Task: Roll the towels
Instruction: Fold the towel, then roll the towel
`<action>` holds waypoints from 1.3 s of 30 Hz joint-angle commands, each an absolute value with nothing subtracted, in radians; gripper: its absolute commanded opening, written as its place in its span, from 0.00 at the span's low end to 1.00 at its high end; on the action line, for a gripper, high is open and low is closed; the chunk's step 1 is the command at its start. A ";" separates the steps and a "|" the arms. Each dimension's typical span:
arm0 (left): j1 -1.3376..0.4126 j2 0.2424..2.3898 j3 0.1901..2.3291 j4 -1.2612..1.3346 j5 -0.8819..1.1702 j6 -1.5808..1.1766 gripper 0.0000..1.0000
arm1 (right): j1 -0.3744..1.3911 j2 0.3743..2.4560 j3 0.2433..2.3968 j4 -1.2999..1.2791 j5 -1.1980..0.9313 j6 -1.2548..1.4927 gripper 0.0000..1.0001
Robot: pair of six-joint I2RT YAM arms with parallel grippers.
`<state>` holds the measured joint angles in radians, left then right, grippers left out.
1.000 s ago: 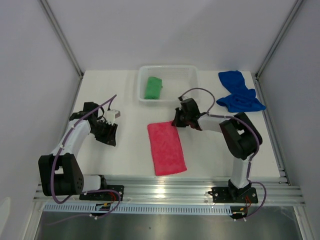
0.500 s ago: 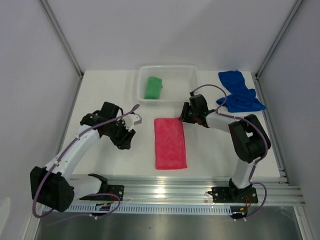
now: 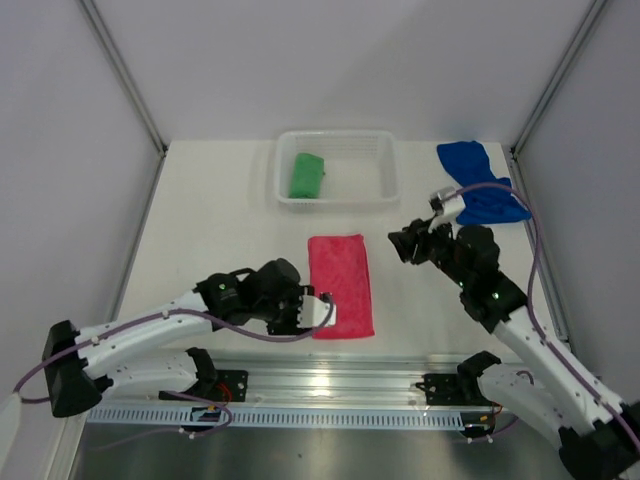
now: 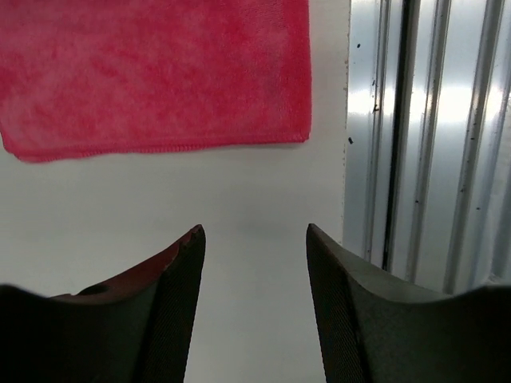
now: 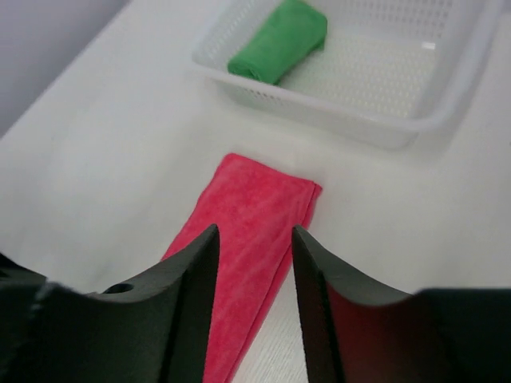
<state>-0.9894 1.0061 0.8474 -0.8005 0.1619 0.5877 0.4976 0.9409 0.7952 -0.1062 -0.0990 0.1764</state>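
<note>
The left pincer (image 4: pixel 254 231), open and empty, has swung in; the pink towel (image 4: pixel 160 72) lies just ahead of it. The right pincer (image 5: pixel 254 231), also open, has backed away. Rolling appears about to start.

No writing, label, brand mark or number is showing legibly in any view. The pink-red microfibre towel (image 3: pixel 341 285), the green microfibre towel (image 3: pixel 307 175), the royal blue microfibre towel (image 3: pixel 480 185) and the white slotted plastic basket (image 3: pixel 390 172) are all showing plain surfaces. The ribbed aluminium rail (image 4: pixel 415 159) at the near edge of the white desk (image 3: pixel 220 220) is showing only small dark specks, too fine to read.
</note>
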 commanded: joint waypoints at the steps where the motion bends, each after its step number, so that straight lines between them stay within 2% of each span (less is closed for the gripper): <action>1: -1.115 1.101 0.801 -0.600 0.078 0.656 0.57 | 0.497 0.752 0.639 -0.022 -0.146 0.103 0.47; 5: -1.169 1.204 0.750 -0.437 0.073 0.706 0.59 | 0.500 0.673 0.594 -0.072 -0.152 0.120 0.48; 9: -1.169 1.287 0.772 -0.439 0.167 0.681 0.63 | 0.505 0.681 0.581 -0.104 -0.167 0.155 0.48; 17: -1.170 1.361 0.678 -0.362 0.204 0.635 0.63 | 0.520 0.749 0.580 -0.110 -0.242 0.089 0.48; 23: -1.169 1.477 0.658 -0.310 0.109 0.617 0.56 | 0.517 0.755 0.571 -0.094 -0.229 0.094 0.48; 26: -1.169 1.471 0.626 -0.278 0.074 0.605 0.45 | 0.517 0.779 0.583 -0.094 -0.244 0.094 0.47; 27: -1.169 1.477 0.635 -0.278 0.072 0.595 0.32 | 0.518 0.790 0.584 -0.094 -0.255 0.092 0.47; 29: -1.169 1.497 0.647 -0.281 0.071 0.569 0.22 | 0.520 0.801 0.586 -0.087 -0.259 0.086 0.47; 30: -1.169 1.499 0.647 -0.281 0.071 0.563 0.13 | 0.519 0.808 0.584 -0.084 -0.261 0.083 0.47; 31: -1.169 1.496 0.644 -0.279 0.071 0.555 0.10 | 0.518 0.811 0.584 -0.084 -0.261 0.075 0.47; 34: -1.157 1.448 0.634 -0.291 0.089 0.545 0.02 | 0.518 0.822 0.594 -0.106 -0.277 0.029 0.47; 39: -1.089 1.319 0.667 -0.363 0.193 0.572 0.01 | 0.538 0.810 0.606 -0.202 -0.356 -0.167 0.46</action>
<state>-1.1362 1.3930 0.6598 -0.3161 0.1467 0.5663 0.5179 0.8227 0.5690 -0.1467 -0.2905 -0.0113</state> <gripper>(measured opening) 0.026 0.467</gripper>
